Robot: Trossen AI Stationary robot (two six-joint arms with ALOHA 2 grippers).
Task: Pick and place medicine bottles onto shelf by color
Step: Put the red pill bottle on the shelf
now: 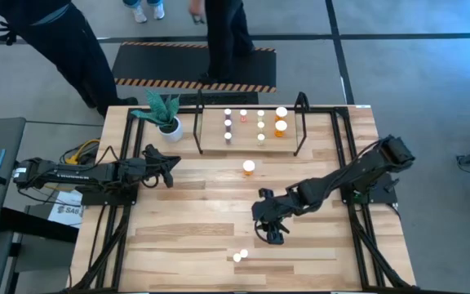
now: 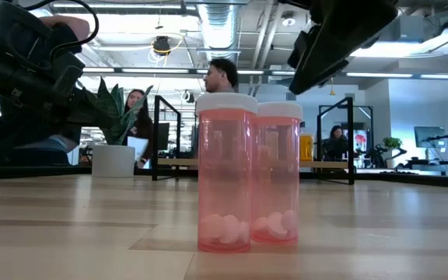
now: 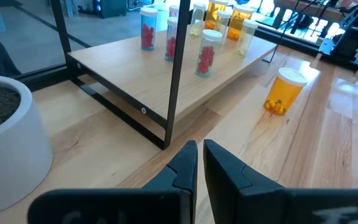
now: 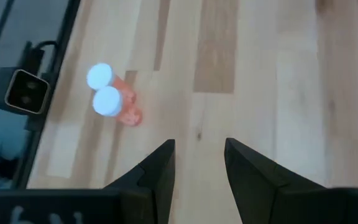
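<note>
A: Right gripper [image 4: 197, 165]?
B: Jaws slightly apart, empty; two pink bottles [image 4: 114, 99] stand together just beyond them.
A: Left gripper [image 3: 199, 163]?
B: Pressed together; orange bottle [image 3: 283, 91] ahead, shelf [image 3: 166, 74] corner nearer.

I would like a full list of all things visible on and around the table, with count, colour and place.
pink bottles: two, white caps, standing together near the table's front edge
orange bottle: one, alone mid-table, in front of the shelf
shelf: one, black frame, wooden board, table's back; about nine bottles on it
plant: one, green, white pot, left of the shelf
mat: one, black with striped edges, floor behind the table
people: several, beyond the table
left gripper: shut, empty, near the plant
right gripper: slightly open, empty, near the pink bottles
</note>
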